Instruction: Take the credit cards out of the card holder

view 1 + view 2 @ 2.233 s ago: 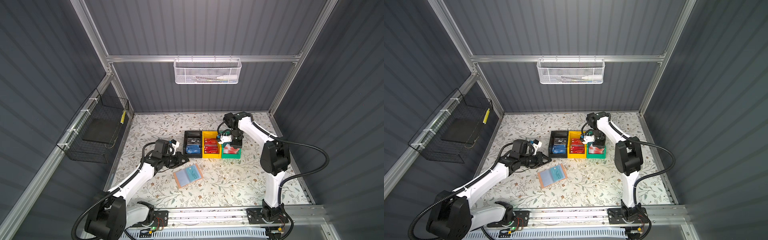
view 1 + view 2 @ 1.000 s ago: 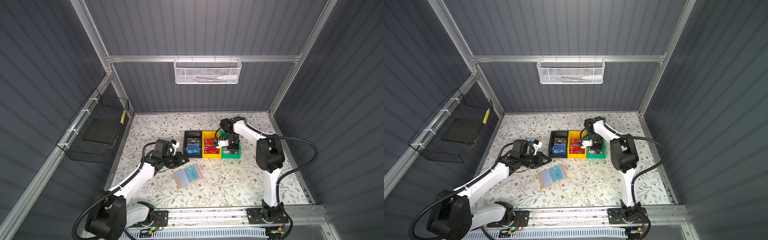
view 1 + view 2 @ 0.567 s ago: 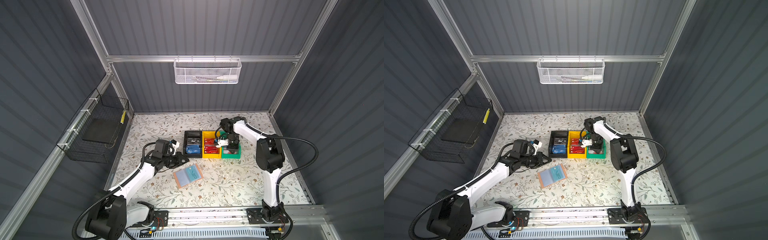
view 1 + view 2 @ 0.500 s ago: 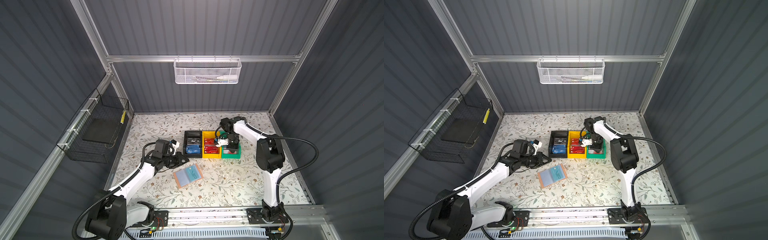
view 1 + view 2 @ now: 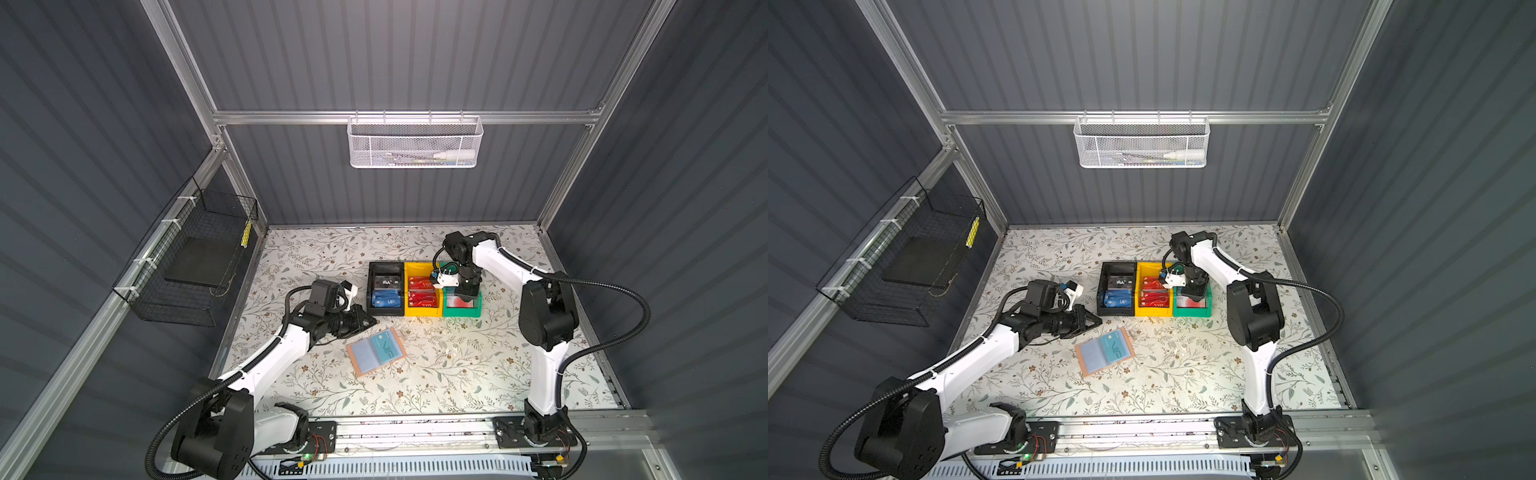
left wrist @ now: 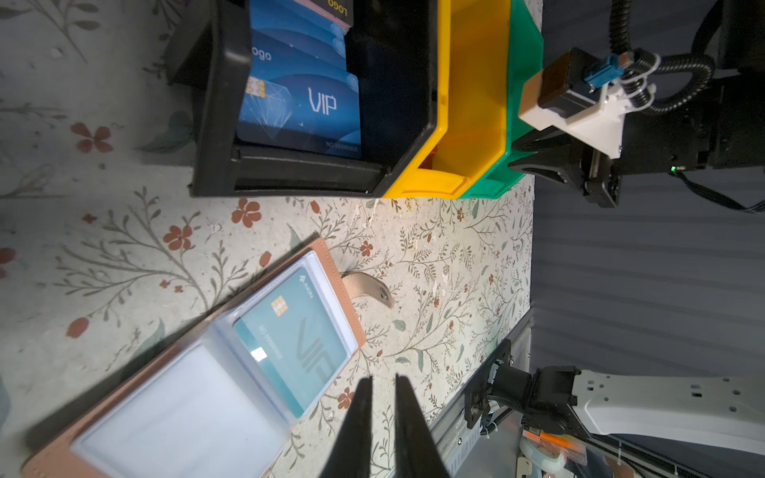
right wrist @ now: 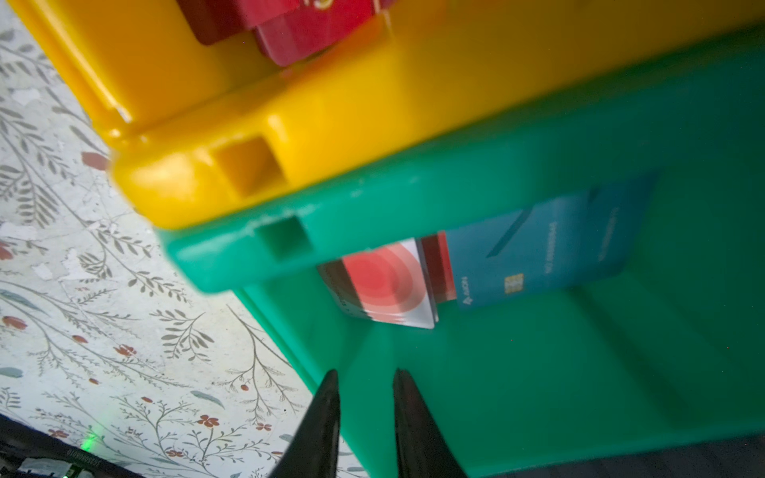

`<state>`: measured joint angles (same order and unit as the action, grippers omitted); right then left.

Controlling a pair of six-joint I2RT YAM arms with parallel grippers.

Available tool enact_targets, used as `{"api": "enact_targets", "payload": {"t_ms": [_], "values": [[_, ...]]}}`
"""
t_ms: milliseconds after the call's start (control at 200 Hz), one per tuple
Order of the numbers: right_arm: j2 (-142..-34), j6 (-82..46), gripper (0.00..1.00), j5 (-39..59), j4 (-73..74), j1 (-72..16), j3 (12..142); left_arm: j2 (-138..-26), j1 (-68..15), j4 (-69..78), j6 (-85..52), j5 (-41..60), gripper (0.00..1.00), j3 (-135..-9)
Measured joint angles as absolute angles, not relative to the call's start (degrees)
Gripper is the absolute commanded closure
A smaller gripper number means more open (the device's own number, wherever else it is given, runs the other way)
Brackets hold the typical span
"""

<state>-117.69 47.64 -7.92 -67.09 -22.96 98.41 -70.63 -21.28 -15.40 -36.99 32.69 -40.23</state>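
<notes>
Left wrist view: card holder [image 6: 174, 414] lies open just ahead of the nearly closed, empty left gripper [image 6: 381, 378], teal VIP card [image 6: 298, 347] sleeved slantwise across its approach; right gripper [image 7: 364, 372], parted and empty, hangs farther off over the green bin [image 7: 538, 372].

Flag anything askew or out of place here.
The card holder lies open and askew, one teal VIP card still sleeved. In the green bin, a white-and-red card lies at an angle to the loose teal card beside it.
</notes>
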Motion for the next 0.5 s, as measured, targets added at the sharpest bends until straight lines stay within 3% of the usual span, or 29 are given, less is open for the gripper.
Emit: {"api": "enact_targets", "payload": {"t_ms": [140, 285, 395, 500], "values": [[-114.2, 41.9, 0.68, -2.7, -64.6, -23.0, 99.3, -71.4, -21.3, -15.7, -37.1, 31.9, 0.87, -39.3], [-103.1, 32.3, 0.61, 7.6, -55.8, -24.4, 95.3, -74.0, -21.3, -13.1, -39.3, 32.1, 0.88, -35.1], [-92.6, 25.6, 0.59, 15.5, -46.4, -30.1, 85.2, -75.3, -21.3, -11.1, -41.3, 32.4, 0.88, -31.6], [-89.4, 21.0, 0.58, 21.7, -39.9, -37.8, 77.9, -75.5, -21.3, -9.6, -42.7, 32.6, 0.88, -30.0]]}}
